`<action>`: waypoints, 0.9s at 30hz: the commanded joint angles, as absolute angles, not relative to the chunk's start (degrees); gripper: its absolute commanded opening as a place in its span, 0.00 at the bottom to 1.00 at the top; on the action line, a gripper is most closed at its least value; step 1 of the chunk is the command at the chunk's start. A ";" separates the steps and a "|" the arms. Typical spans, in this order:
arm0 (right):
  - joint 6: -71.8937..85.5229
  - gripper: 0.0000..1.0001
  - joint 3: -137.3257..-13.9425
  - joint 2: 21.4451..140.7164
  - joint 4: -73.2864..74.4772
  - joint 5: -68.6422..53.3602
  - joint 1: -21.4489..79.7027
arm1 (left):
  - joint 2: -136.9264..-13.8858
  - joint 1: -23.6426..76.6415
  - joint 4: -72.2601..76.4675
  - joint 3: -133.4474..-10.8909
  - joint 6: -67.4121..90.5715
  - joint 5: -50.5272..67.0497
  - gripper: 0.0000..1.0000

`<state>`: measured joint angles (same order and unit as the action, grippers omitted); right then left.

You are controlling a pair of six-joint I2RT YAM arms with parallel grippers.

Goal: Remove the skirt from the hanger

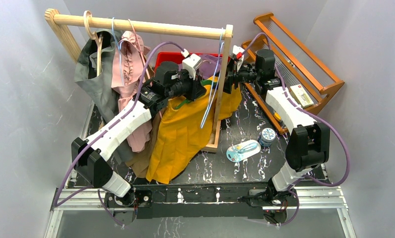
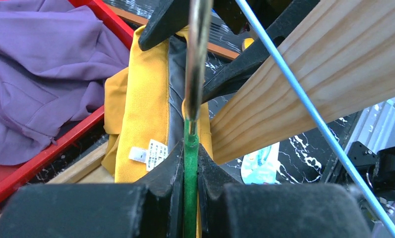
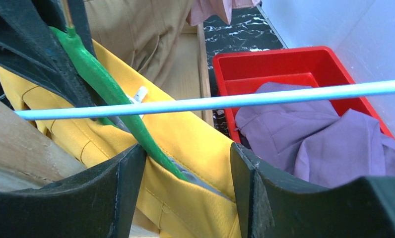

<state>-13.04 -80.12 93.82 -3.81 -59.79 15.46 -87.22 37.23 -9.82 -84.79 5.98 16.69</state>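
One yellow skirt (image 1: 180,134) is seen on one green hanger (image 2: 189,198), beside the right post of one wooden rack (image 1: 136,24), with its hem down on the counter (image 1: 235,129). Left gripper (image 2: 189,151): clamped on the hanger's green neck. Right gripper (image 3: 186,153): held wide, with the waistband and hanger arm between the jaws; contact cannot be told. One blue wire hanger (image 3: 235,100) crosses in front. Three garments, grey (image 1: 94,74), pink and brown, are hung on the rail. One red bin (image 3: 285,57) holds one purple garment (image 3: 324,134). Counter: black, marbled. Walls (image 1: 17,99): pale.
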 commanded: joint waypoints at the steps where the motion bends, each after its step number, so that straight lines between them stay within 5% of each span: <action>1: -15.73 0.71 -79.91 92.99 -8.30 -67.90 17.80 | -85.05 37.28 -1.11 -83.72 5.39 23.72 0.00; 10: -16.83 0.60 -77.88 92.77 -10.68 -70.18 18.10 | -88.99 37.27 1.74 -85.22 7.50 24.73 0.00; 14: -16.28 0.48 -78.21 93.32 -12.04 -71.26 18.26 | -90.81 37.27 -0.28 -87.56 8.61 24.24 0.00; 16: -16.05 0.33 -78.42 93.70 -12.81 -72.02 18.28 | -91.01 37.22 -1.95 -88.28 8.72 23.48 0.02; 19: -17.58 0.03 -78.92 93.73 -12.02 -71.20 18.20 | -89.96 37.27 -5.17 -88.44 8.37 19.87 0.13; 23: -19.95 0.00 -77.37 92.52 -11.53 -67.44 18.11 | -86.72 37.27 -9.93 -87.99 7.70 13.31 0.42; 27: -22.16 0.00 -75.35 90.72 -11.79 -66.92 17.19 | -82.79 37.28 -16.35 -87.93 7.25 8.60 0.83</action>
